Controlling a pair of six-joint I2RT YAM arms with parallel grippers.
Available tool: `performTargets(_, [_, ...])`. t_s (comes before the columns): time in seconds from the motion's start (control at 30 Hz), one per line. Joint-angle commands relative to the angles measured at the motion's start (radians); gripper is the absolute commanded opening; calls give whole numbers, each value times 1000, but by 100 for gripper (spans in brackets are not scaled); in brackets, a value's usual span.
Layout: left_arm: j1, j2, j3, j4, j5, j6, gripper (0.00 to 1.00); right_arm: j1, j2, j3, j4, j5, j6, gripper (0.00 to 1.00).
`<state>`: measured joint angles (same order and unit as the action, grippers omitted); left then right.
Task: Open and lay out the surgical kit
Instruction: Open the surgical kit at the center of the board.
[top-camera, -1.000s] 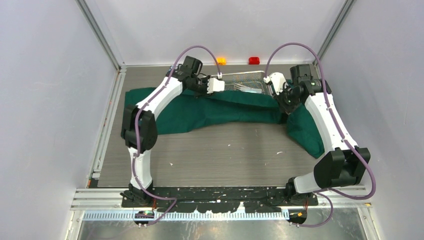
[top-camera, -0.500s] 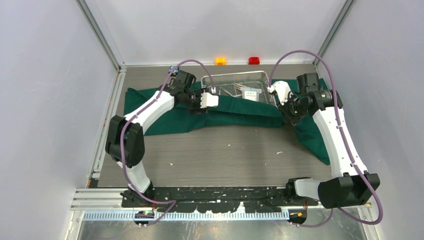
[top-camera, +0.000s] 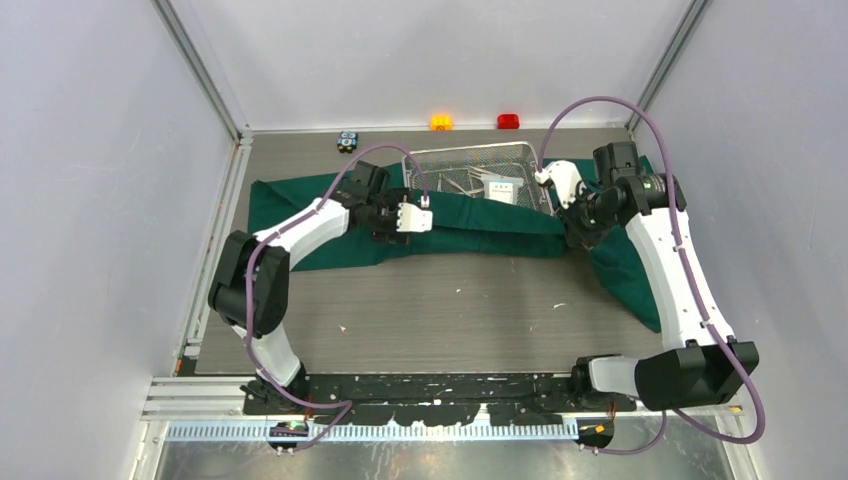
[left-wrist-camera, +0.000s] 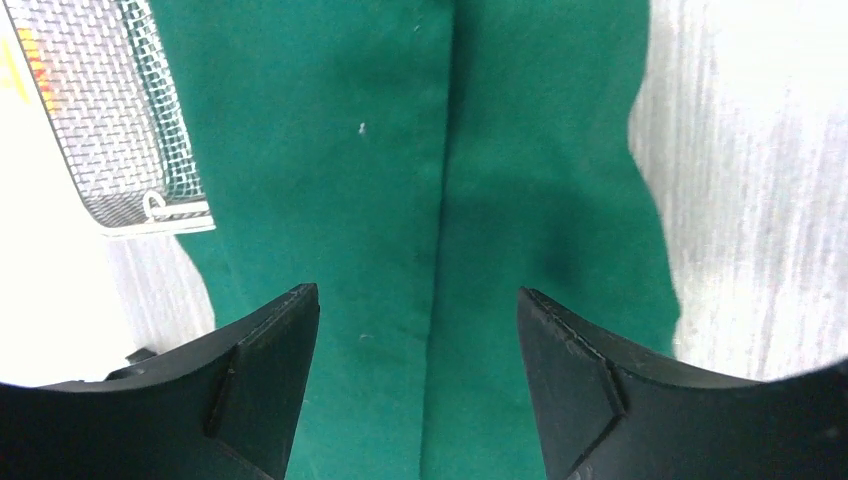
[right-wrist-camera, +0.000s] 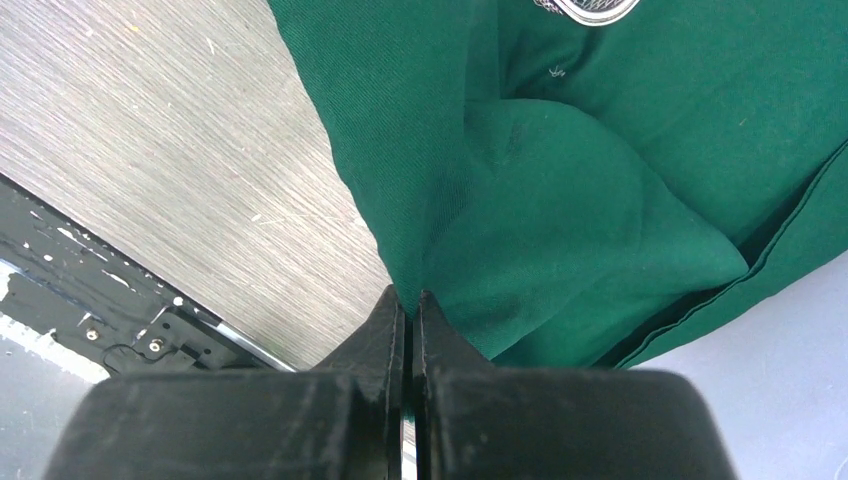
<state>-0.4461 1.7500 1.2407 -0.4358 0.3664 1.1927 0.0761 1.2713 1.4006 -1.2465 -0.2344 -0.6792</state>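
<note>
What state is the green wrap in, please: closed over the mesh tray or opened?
Opened: the green wrap lies along the near side of the mesh tray, which stands uncovered.

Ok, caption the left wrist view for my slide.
The left jaws stand open over the green cloth wrap, a wire-mesh tray corner at upper left.

Plain pale grey walls (top-camera: 90, 150) close me in on three sides, with aluminium posts (top-camera: 200, 75) at the far corners. Beneath me lies a grey wood-grain tabletop (top-camera: 450, 310), evenly lit and flecked with white.
</note>
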Motion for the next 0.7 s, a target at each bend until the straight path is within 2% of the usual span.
performTargets(0.0, [18,-55,-43,164,-62,41,74,-4,11,56,-10,0,1,0])
performTargets(0.67, [52,30,-54,239,-107,99,68,-6,55,142,-35,34,-3,0])
